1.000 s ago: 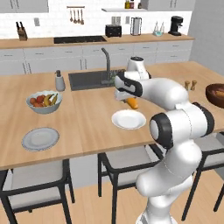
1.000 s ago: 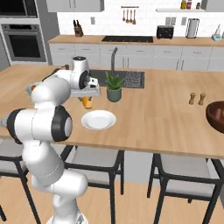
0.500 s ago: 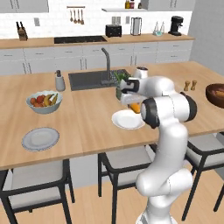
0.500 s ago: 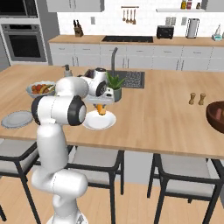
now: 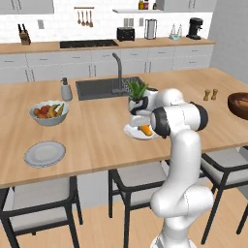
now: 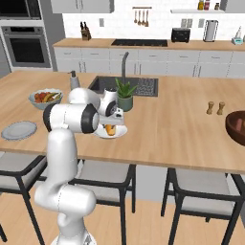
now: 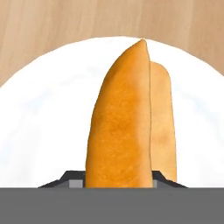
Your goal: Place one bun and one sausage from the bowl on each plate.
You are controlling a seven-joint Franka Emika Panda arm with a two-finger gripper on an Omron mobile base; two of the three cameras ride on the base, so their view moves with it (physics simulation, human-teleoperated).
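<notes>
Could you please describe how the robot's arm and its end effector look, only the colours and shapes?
The arm is glossy white with rounded, tubular links and dark grey bands at the joints. The end effector is a small white block with short dark fingers. No cables or markings are visible.

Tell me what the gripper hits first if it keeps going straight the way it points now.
The gripper, shut on the bun, points down at the white plate. Going straight on, the bun's far end would likely meet the plate first; how much gap remains is hard to judge.
</notes>
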